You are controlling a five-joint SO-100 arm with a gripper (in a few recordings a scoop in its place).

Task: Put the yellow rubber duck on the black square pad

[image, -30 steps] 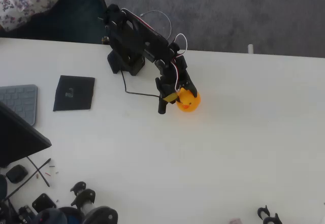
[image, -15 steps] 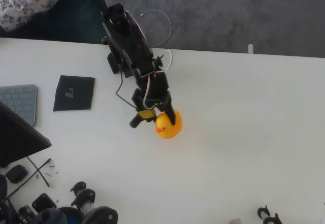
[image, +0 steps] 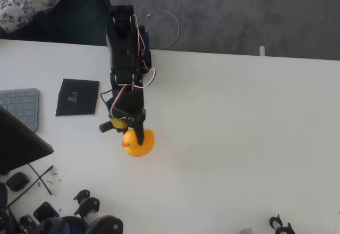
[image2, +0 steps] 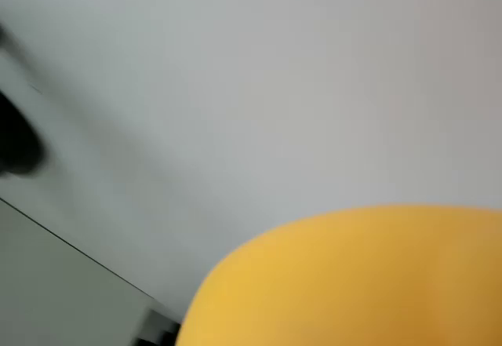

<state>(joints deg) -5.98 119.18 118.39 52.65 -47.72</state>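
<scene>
Toward the left half of the white worktop [image: 239, 138], in the overhead view, the fingers [image: 139, 134] of the black arm [image: 123, 53] are seen pinching the yellow rubber duck [image: 139, 144], whose orange beak is turned to the left of the picture. Whether the duck is lifted off the surface or resting on it cannot be told. In the wrist view the duck [image2: 353, 283] is seen as a large blurred yellow mass at the lower right. The black square pad [image: 77, 97] is found apart from the duck, nearer the worktop's left edge and far edge, with a grey keyboard [image: 21, 106] just beside it at the left edge.
</scene>
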